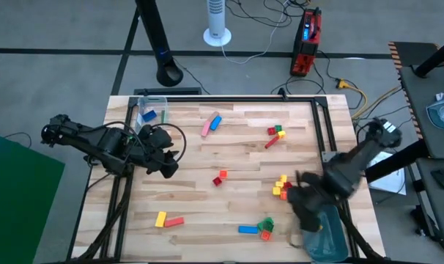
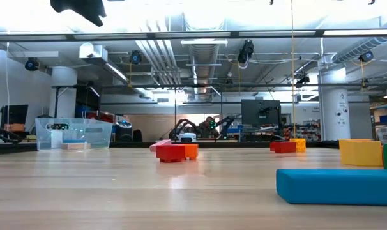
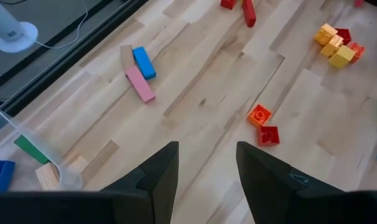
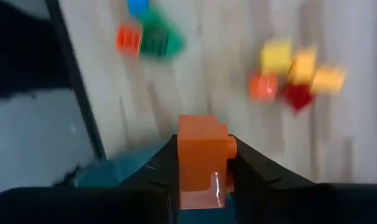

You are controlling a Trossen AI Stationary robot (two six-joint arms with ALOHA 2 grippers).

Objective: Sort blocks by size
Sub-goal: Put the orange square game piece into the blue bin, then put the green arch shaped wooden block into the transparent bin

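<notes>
- A small orange plastic toy brick is gripped between the two dark fingers of the right claw; in the high view this claw is held at the near right of the pale wooden worktop, just beside the grey-blue plastic tray at the near right corner.
- The left claw is held open and empty, its fingers apart over bare wood; in the high view it is seen at the left side of the worktop.
- A clear plastic box is set at the far left corner, with a blue brick inside.
- A long pink bar and a blue brick are laid touching at the far middle.
- A small red brick and an orange one are seen together near the centre.
- A cluster of yellow, orange and red bricks is found right of centre, near the right claw.
- A red, yellow and green group is placed at the far right.
- A yellow brick and an orange bar are laid at the near left.
- A blue bar and green and orange bricks are laid at the near middle.
</notes>
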